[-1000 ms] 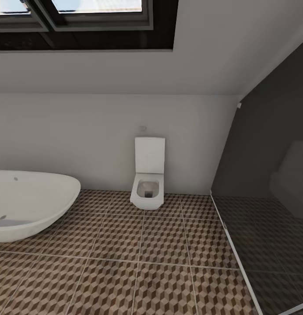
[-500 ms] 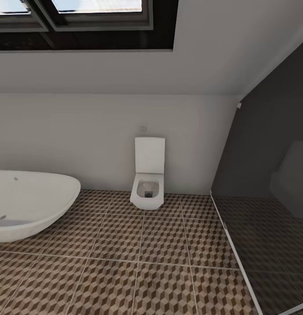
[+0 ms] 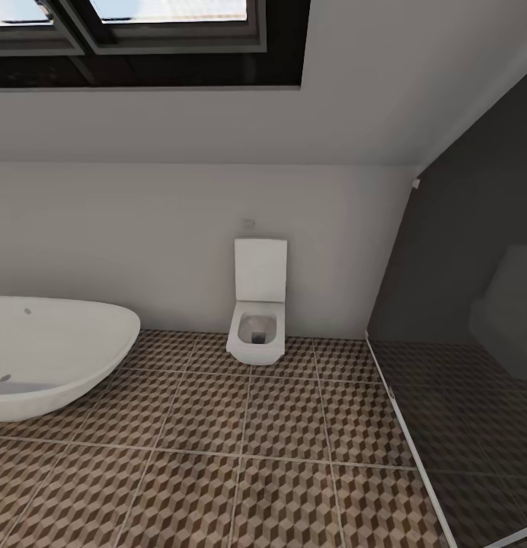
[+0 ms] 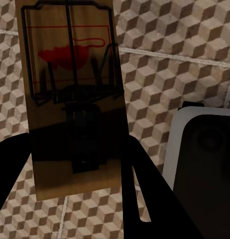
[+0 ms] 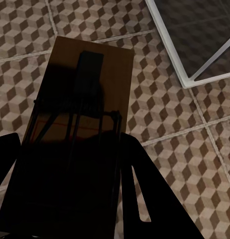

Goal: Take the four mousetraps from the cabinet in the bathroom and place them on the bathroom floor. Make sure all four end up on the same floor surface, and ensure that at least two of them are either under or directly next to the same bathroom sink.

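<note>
Nothing shifts between head frames: my left gripper [image 4: 75,199] stays clamped on a mousetrap [image 4: 70,94], my right gripper [image 5: 65,199] on another mousetrap [image 5: 77,129], both above the bathroom floor [image 3: 279,449], toilet [image 3: 257,312] beyond, so I'm paused, sink still to find.

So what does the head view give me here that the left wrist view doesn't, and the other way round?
Head view alone: the white toilet against the pale wall, the end of the white bathtub, the dark-framed skylight and a dark glass panel on the right. Left wrist view alone: a mousetrap between the left gripper's dark fingers, its wire frame and red spot showing, and a white-rimmed dark object whose identity I cannot tell. Both share the cube-patterned bathroom floor.
</note>
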Controlling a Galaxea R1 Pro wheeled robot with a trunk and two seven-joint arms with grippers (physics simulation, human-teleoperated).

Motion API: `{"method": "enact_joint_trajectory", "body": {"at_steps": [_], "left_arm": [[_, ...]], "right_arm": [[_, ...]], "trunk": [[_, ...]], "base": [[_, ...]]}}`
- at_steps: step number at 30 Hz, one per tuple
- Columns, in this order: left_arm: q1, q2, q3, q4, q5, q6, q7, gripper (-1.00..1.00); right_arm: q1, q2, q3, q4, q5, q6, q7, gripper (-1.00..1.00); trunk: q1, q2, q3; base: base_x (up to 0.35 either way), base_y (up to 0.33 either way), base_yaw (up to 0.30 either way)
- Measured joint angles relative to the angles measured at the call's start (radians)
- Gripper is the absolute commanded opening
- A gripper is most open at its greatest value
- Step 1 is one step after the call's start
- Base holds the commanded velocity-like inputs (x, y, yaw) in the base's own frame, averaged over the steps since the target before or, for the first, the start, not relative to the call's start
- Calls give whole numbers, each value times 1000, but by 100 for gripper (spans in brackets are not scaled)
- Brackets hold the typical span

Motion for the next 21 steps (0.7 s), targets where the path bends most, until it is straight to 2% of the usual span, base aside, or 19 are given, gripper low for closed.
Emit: {"method": "enact_joint_trajectory", "body": {"at_steps": [21], "left_arm": [[0,0,0,0,0,0,0,-100]], "right_arm": [[0,0,0,0,0,0,0,-100]], "trunk": [[0,0,0]], "base": [[0,0,0]]}}
